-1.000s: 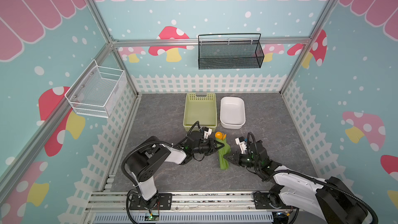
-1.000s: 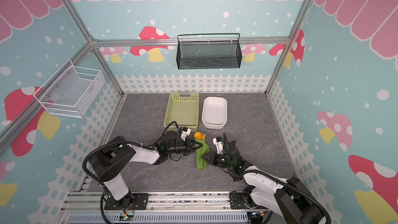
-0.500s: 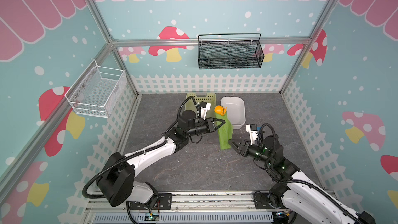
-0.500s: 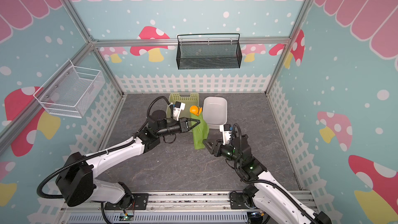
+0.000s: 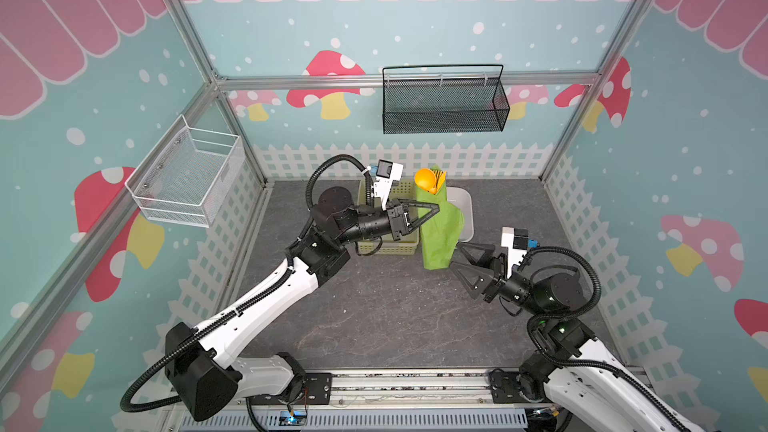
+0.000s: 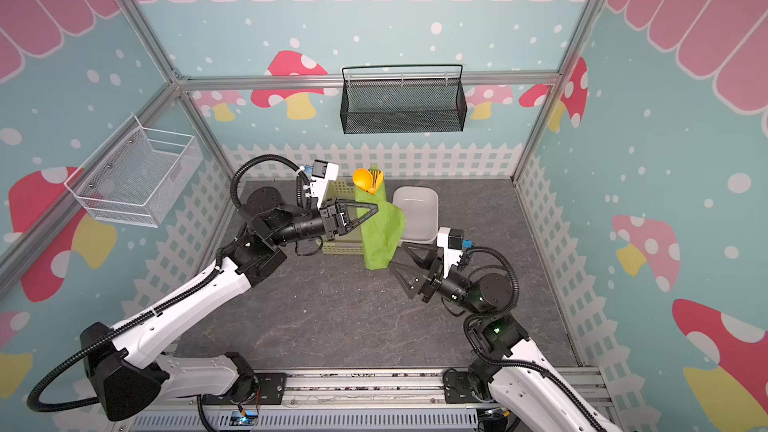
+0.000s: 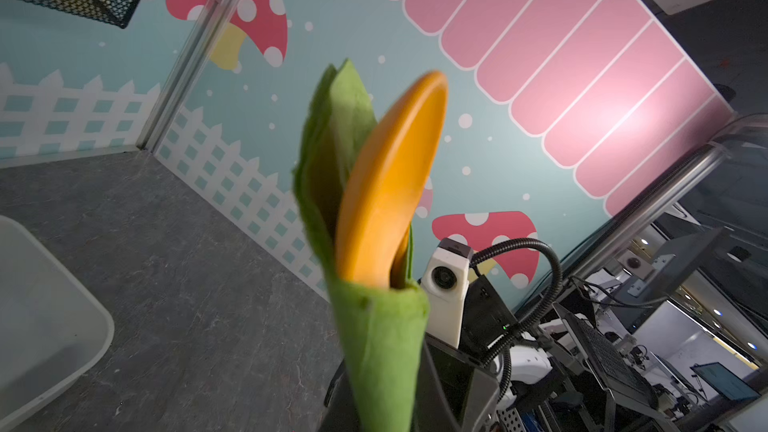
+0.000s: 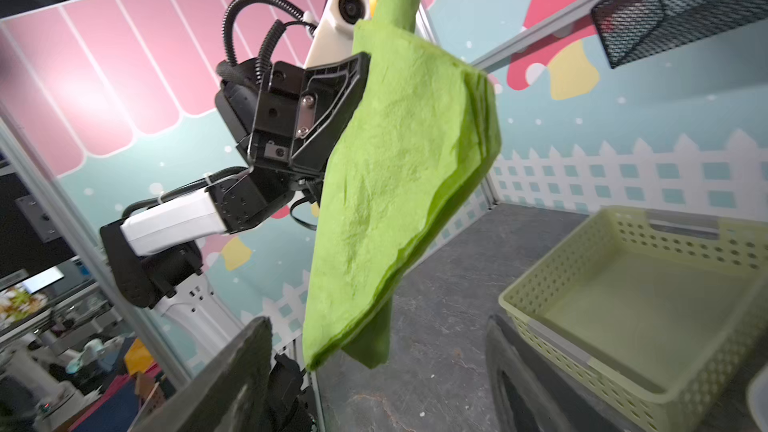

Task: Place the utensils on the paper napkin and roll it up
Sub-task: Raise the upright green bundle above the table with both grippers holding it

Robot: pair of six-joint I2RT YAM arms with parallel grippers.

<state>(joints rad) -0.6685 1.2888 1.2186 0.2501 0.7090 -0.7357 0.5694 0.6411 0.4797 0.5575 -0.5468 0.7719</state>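
The rolled paper napkin [image 5: 441, 238] is held up off the worktop [image 5: 374, 317]. It is gripped near its top by the left claw [image 5: 434, 210], which is clenched on it. In both top views the roll is seen running from 12 to 6 o'clock. The spoon [image 5: 424, 178] and other utensils poke out at the 12 end. The right claw [image 5: 456, 255] is spread wide and nothing is held in it. The roll's low end lies just at its 10 o'clock, so this claw is judged nearer to the loose flap. Nothing is seen in the yellow-green basket [image 8: 582, 371] or in the part of the white dish [image 6: 422, 218] that shows.

One napkin [image 5: 440, 230], one spoon [image 5: 424, 178], one plastic basket [image 5: 386, 248], one dish [image 5: 467, 218], one black rack [image 5: 444, 105], one wire rack [image 5: 187, 184].
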